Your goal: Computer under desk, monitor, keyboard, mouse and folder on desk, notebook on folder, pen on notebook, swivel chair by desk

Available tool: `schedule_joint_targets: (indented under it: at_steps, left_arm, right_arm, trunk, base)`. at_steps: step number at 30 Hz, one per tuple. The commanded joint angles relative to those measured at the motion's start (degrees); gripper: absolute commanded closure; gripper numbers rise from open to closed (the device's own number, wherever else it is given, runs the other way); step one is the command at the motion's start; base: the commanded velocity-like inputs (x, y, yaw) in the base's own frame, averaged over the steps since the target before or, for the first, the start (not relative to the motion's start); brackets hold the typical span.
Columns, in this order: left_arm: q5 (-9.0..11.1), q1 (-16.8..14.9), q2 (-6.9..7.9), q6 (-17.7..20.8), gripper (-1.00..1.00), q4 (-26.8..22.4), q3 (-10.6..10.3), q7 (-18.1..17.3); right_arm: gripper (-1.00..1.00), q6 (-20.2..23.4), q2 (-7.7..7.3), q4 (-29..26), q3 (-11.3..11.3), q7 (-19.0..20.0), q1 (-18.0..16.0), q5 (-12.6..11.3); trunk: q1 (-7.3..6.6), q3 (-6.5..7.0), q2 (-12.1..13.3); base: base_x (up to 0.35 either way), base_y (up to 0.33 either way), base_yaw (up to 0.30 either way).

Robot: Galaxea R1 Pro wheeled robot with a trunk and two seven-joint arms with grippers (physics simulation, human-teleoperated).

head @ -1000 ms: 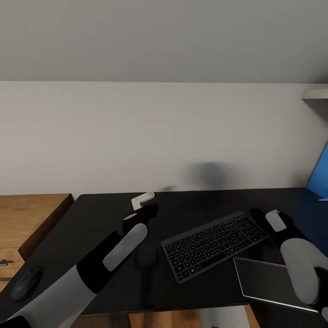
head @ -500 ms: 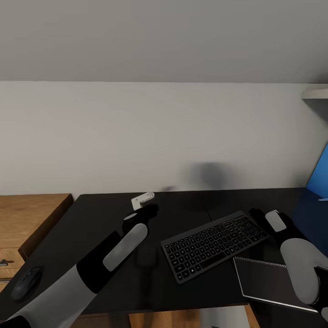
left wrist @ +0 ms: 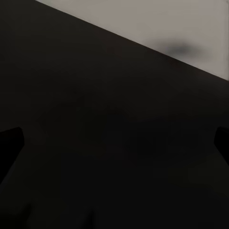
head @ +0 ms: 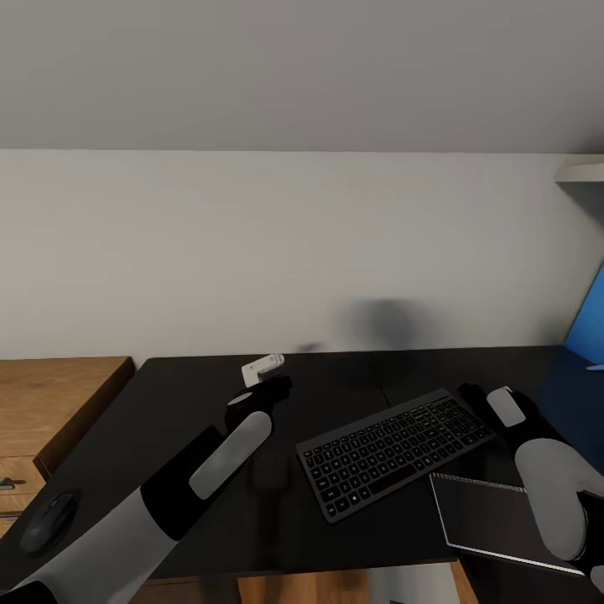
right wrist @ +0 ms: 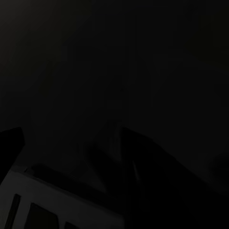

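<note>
The keyboard (head: 396, 450) lies slanted on the desk (head: 193, 394), the notebook (head: 495, 520) by the right part of its near long edge and the mouse (head: 48, 518) far off at the desk's left edge. Risk: the right gripper (head: 471, 396), beside the keyboard, could push it crooked. Whether either gripper, left gripper (head: 281, 386) included, is open, I cannot tell. Nothing has moved since the earlier frames.
</note>
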Motion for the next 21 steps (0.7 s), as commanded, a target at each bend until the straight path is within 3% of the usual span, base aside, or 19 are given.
schedule_joint_targets:
  at_steps: [1, 14, 21]
  left_arm:
    - [0.09, -0.08, 0.03, 0.44, -1.0, -0.08, -0.1, 0.33]
    - [0.07, -0.08, 0.03, 0.44, -1.0, -0.1, -0.11, 0.33]
    - [0.07, -0.08, 0.03, 0.44, -1.0, -0.1, -0.11, 0.33]
  right_arm:
    - [-1.0, 0.39, 0.04, -0.05, -0.15, -0.4, 0.01, -0.97]
    - [-1.0, 0.38, 0.08, -0.05, -0.14, -0.41, 0.0, -0.92]
    - [-1.0, 0.38, 0.08, -0.04, -0.14, -0.44, 0.0, -0.92]
  trunk:
    - [0.0, -0.07, -0.03]
    - [-2.64, 2.08, 4.79]
    - [-2.64, 2.08, 4.79]
  base:
    - [0.0, 0.0, 0.0]
    - [0.0, 0.0, 0.0]
    - [0.0, 0.0, 0.0]
